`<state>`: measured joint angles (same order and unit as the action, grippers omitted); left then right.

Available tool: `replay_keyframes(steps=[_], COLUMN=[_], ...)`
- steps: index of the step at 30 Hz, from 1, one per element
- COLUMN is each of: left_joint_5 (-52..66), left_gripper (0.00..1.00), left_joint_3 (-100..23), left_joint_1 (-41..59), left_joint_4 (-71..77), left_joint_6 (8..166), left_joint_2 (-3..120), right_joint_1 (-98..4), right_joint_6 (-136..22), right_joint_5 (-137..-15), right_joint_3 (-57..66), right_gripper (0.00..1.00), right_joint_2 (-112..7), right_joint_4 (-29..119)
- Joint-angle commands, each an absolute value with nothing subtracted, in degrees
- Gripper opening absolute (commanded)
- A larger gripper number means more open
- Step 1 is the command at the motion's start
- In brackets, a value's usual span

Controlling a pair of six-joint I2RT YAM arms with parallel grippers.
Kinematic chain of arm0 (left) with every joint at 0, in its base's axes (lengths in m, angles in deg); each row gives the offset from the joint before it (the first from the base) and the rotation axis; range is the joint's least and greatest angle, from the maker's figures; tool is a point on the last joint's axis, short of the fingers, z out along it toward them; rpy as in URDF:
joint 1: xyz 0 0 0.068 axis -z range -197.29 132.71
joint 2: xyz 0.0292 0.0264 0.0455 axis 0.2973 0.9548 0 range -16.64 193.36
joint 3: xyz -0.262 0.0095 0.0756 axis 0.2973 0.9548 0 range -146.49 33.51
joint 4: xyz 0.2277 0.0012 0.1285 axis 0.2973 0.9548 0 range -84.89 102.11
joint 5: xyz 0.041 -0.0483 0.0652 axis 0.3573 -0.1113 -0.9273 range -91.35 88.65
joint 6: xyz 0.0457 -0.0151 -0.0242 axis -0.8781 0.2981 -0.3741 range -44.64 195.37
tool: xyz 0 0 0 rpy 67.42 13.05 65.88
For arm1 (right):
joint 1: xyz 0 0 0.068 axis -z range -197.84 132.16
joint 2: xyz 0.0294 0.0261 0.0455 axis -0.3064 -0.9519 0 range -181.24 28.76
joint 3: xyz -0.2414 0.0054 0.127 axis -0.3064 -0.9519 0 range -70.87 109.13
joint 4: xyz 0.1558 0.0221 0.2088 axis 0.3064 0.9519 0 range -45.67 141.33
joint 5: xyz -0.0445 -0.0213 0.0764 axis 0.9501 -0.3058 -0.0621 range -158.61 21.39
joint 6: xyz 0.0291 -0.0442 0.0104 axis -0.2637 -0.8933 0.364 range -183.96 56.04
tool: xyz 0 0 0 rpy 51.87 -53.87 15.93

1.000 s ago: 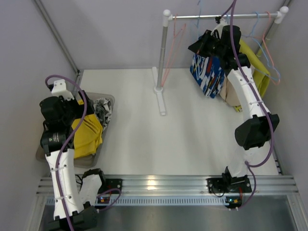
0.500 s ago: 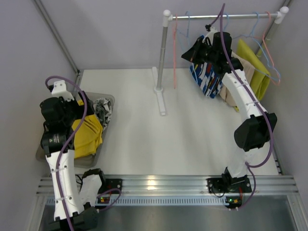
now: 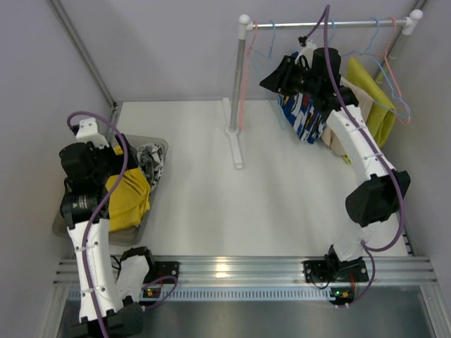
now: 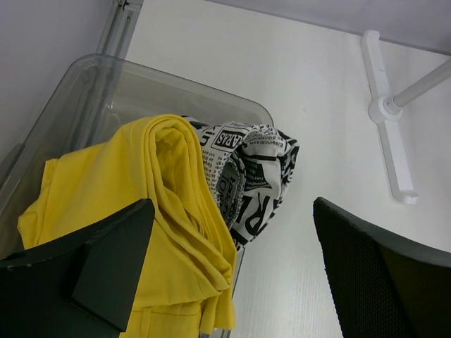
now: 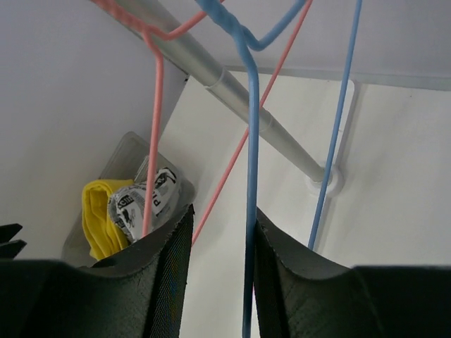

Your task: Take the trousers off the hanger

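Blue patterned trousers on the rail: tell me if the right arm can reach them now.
Probably yes. The right claw is at the rail, beside the blue trousers hanging under its wrist. Only a blue hanger wire sits between its open jaws; nothing else blocks it.

The white table (image 3: 282,204) carried a rack foot (image 3: 236,148) toward its back edge. A clear bin (image 4: 84,98) sat well left of that foot, by the table's side.

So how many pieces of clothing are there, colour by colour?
Bright yellow trousers: 1
Black-and-white print trousers: 1
Blue patterned trousers: 1
Beige cloth: 1
Olive-yellow cloth: 1
Total: 5
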<state>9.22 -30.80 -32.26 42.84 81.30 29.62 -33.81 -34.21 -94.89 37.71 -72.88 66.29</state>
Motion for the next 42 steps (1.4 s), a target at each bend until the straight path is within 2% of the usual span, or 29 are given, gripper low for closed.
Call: replay_keyframes(steps=[1,2,5,6,11,14,19,31,37,42], left_joint_5=[10.33,10.6,11.3,11.3,12.18,12.71,13.06,11.57,11.13,11.48], left_gripper=[0.99,0.99,0.99,0.99,0.99,0.99,0.99,0.99,0.99,0.99], left_joint_3=[-31.79,-31.96,-32.23,-32.23,-31.62,-31.26,-30.91,-30.56,-29.86,-29.33], left_joint_1=[-32.41,-32.41,-32.32,-32.41,-32.32,-32.41,-32.32,-32.41,-32.41,-32.41], left_joint_4=[40.53,40.53,40.53,40.61,40.7,40.53,39.91,40.09,40.17,39.91], left_joint_6=[81.52,81.6,81.78,81.69,81.96,82.66,83.54,83.28,83.19,83.45], left_joint_2=[29.68,29.85,29.85,29.59,28.89,28.89,29.06,28.45,28.36,28.62], right_joint_1=[-34.28,-33.84,-32.62,-32.26,-28.05,-22.96,-14.17,-10.9,-10.81,-10.81], right_joint_6=[-36.45,-36.71,-38.82,-39.7,-42.78,-44.54,-48.4,-51.13,-45.95,-41.21], right_joint_5=[-95.24,-94.98,-93.48,-93.31,-92.17,-91.81,-91.46,-93.65,-104.19,-110.79], right_joint_3=[37.68,37.5,36.89,35.93,32.76,35.12,38.55,44.35,44.97,44.97], right_gripper=[0.37,0.37,0.5,0.6,0.76,0.89,0.99,0.97,0.84,0.7], right_joint_2=[-65.99,-65.11,-61.6,-59.41,-52.72,-51.39,-53.41,-65.71,-69.14,-70.29], right_joint_4=[63.93,64.37,66.91,67.44,70.6,73.85,80.45,86.52,83.01,79.32])
